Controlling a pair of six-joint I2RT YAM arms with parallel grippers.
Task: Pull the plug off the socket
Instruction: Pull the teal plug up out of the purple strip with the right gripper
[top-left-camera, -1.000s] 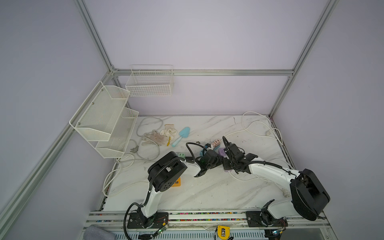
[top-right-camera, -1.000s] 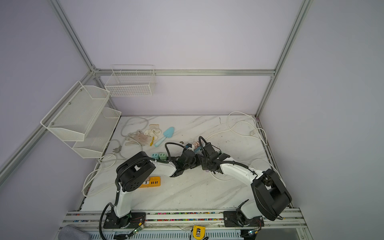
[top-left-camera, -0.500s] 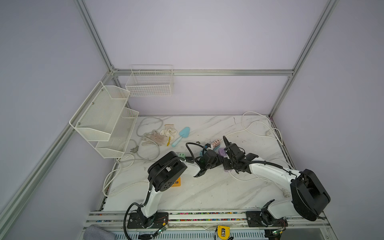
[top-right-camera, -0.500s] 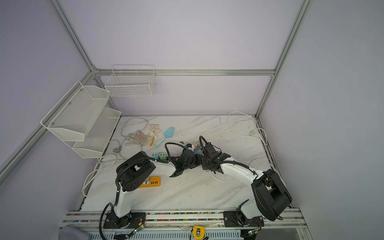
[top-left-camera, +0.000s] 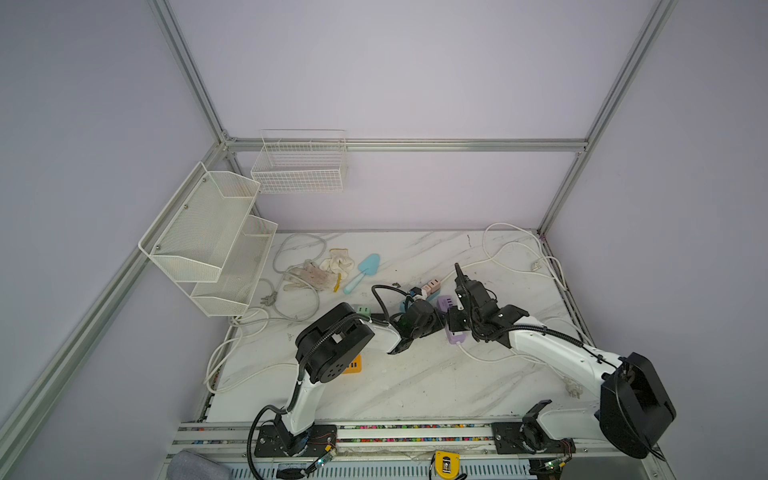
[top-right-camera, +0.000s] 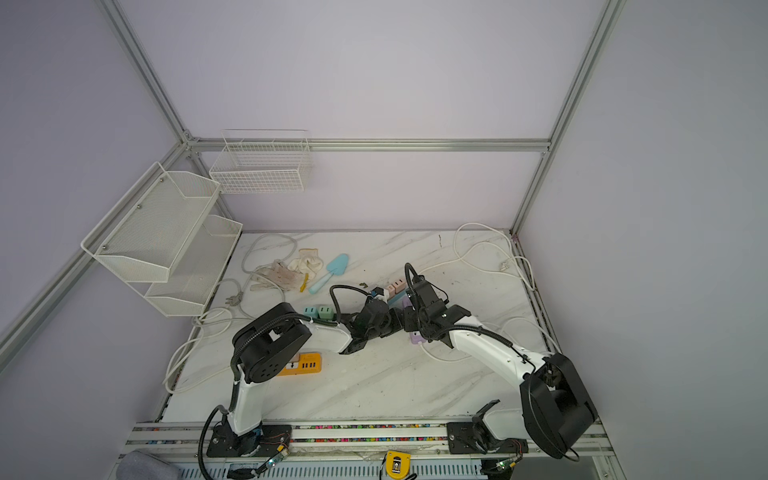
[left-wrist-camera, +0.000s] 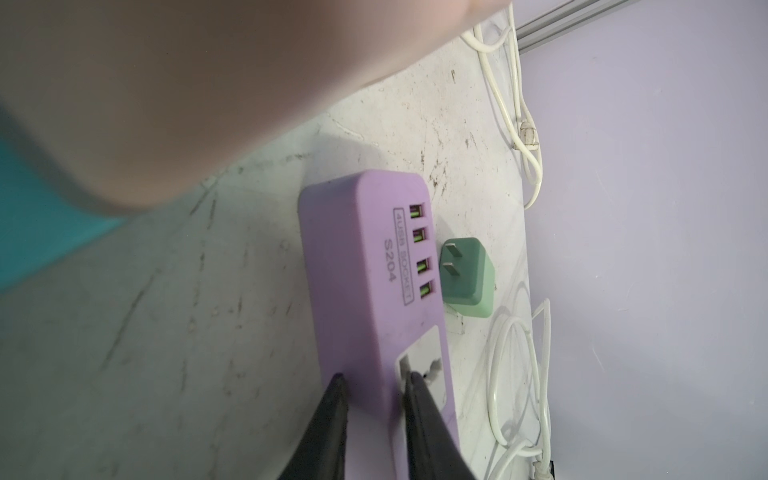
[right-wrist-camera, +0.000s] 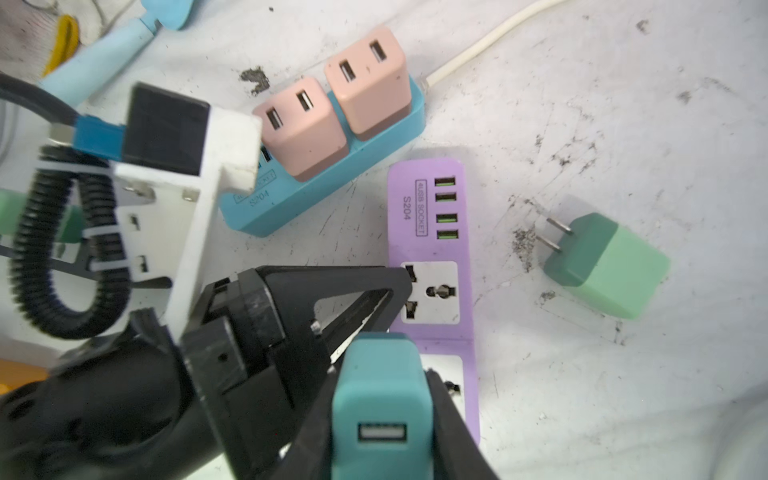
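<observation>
The socket is a purple power strip (right-wrist-camera: 432, 232) lying on the marble table, also seen in the left wrist view (left-wrist-camera: 365, 266) and in both top views (top-left-camera: 455, 336) (top-right-camera: 415, 337). My left gripper (left-wrist-camera: 376, 380) is shut on the strip's long edge, one finger on its side and one on a white outlet face. My right gripper (right-wrist-camera: 380, 419) is shut on a teal USB plug (right-wrist-camera: 380, 386) that stands over the strip's end outlet. Whether its prongs are still in the outlet is hidden. In both top views the two grippers meet at the strip (top-left-camera: 438, 324) (top-left-camera: 455, 322).
A loose green plug (right-wrist-camera: 602, 266) lies beside the purple strip. A blue strip (right-wrist-camera: 291, 208) carrying two pink adapters (right-wrist-camera: 370, 79) lies just behind it. White cables (top-left-camera: 511, 249) loop at the back right. An orange strip (top-right-camera: 305, 363), a blue scoop (top-left-camera: 365, 270), gloves (top-left-camera: 328, 268) and wire baskets (top-left-camera: 208, 241) are to the left.
</observation>
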